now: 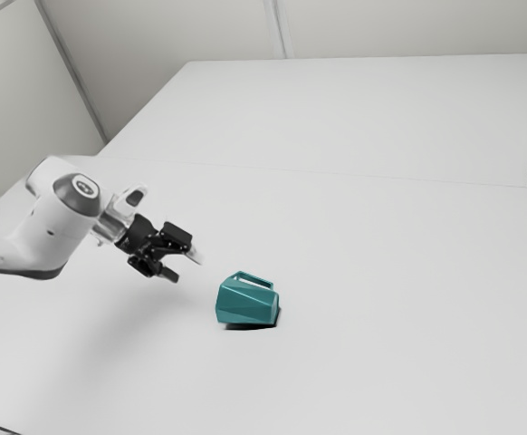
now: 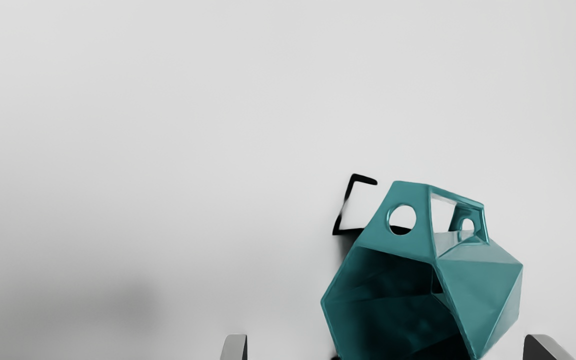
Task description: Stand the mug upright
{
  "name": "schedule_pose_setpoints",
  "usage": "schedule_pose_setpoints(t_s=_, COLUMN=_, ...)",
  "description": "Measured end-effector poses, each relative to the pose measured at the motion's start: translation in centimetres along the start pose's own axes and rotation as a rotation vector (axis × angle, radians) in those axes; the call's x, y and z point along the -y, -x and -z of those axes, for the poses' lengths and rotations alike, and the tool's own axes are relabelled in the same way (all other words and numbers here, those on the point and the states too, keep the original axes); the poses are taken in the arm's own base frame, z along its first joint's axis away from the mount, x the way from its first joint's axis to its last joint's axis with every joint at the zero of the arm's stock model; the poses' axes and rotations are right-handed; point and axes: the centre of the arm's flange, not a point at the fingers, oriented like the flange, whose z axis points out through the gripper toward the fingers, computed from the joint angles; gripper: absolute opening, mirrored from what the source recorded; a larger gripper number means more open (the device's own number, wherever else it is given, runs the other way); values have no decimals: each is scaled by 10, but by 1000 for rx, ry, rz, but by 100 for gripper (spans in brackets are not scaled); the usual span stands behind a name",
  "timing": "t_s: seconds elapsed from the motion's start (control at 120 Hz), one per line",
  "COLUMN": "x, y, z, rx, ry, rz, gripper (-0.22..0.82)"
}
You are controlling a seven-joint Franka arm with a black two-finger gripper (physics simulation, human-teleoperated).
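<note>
In the exterior view my gripper [image 1: 184, 268] hangs above the table, toward the exterior view's left of the teal mug [image 1: 247, 303] and apart from it. The mug lies on its side, its handle uppermost. Seen in the wrist view, the gripper [image 2: 385, 347] has its two fingers wide apart, holding nothing. The faceted mug [image 2: 478, 285] has its hollow mouth turned toward my hand, and it appears between the fingertips but beyond them, nearer one finger.
The white table [image 1: 381, 290] carries the mug and its dark shadow. A white panel or surface [image 1: 363, 118] lies past the table's far seam, with pale walls behind.
</note>
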Motion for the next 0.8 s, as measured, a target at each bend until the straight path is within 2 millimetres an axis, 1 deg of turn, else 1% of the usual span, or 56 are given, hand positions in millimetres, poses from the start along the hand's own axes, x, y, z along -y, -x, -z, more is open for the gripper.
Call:
schedule_pose_setpoints(t_s=0.133, x=-7, y=10, z=-7, rx=42, ry=28, rz=-70, gripper=60)
schedule_pose_setpoints(t_s=0.233, x=-12, y=19, z=-21, rx=81, ry=51, rz=-106, gripper=60)
schedule_pose_setpoints(t_s=0.367, x=-27, y=27, z=-36, rx=119, ry=72, rz=-169, gripper=60)
schedule_pose_setpoints(t_s=0.467, x=-36, y=29, z=-43, rx=133, ry=83, rz=-211, gripper=60)
schedule_pose_setpoints(t_s=0.5, x=-37, y=29, z=-45, rx=135, ry=88, rz=-217, gripper=57)
schedule_pose_setpoints(t_s=0.575, x=-37, y=30, z=-48, rx=136, ry=97, rz=-224, gripper=46)
schedule_pose_setpoints(t_s=0.658, x=-36, y=30, z=-49, rx=131, ry=106, rz=-231, gripper=36)
schedule_pose_setpoints(t_s=0.8, x=-33, y=24, z=-50, rx=115, ry=116, rz=-235, gripper=26)
